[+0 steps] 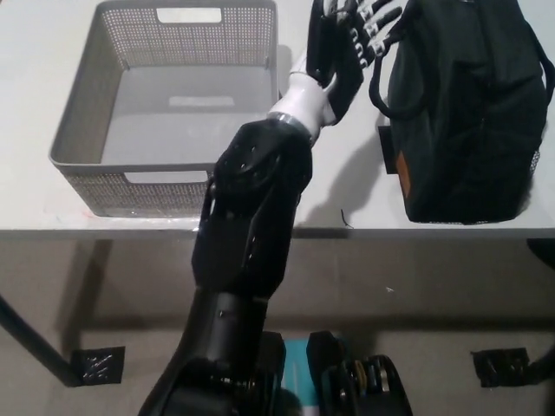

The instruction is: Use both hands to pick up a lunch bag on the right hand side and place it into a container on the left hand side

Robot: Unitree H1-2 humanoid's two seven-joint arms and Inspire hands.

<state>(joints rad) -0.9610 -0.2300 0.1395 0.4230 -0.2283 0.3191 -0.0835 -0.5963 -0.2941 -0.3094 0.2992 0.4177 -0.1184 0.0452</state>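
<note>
A black lunch bag [464,113] with loop handles stands upright on the right side of the white table [347,186]. A grey perforated basket [173,104] sits on the left side and has nothing in it. My left hand [342,43] is raised over the table between basket and bag, fingers spread and open, their tips right at the bag's left handle. Its forearm crosses the table's front edge and hides part of the basket's right front corner. My right hand does not show in the head view.
Below the table's front edge lies a grey floor with a dark table leg [35,342] at the lower left and black tape marks [95,366].
</note>
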